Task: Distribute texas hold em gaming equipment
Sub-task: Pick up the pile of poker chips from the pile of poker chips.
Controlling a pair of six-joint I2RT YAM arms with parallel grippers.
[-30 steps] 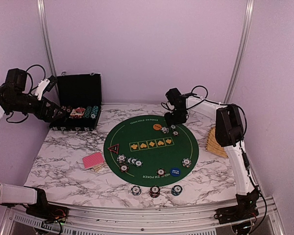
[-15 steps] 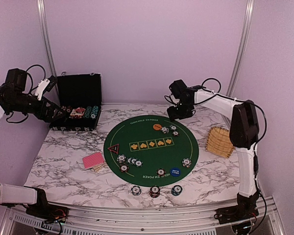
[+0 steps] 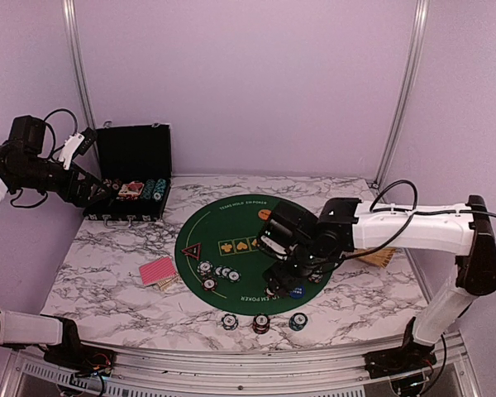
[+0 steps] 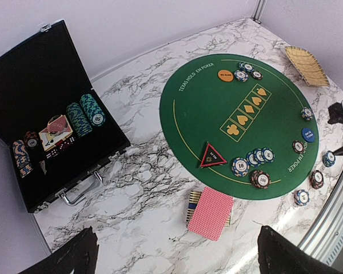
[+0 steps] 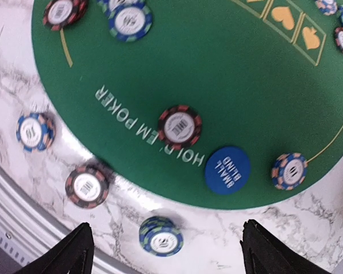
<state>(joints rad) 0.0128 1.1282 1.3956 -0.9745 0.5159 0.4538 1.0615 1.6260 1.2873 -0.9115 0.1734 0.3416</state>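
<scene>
- My right gripper [image 5: 166,228] hung empty with its fingers spread, over the teal chip stack [image 5: 160,235] on the marble at the near edge.
- The best move, I reckoned: drop straight, straddle it, and stay clear of the red-black chip [image 5: 87,185] beside it.
- Beyond, the small blind button [image 5: 227,170] lay on the green felt mat [image 5: 217,68].
- Far left, my left gripper [image 4: 176,235] hovered spread and empty near the black chip case [image 3: 132,178].

Plain lilac walls [image 3: 248,83], two metal uprights [image 3: 407,83], white marble-pattern tabletop [image 3: 107,273], aluminium rail [image 3: 231,364] along near edge, even light.
</scene>
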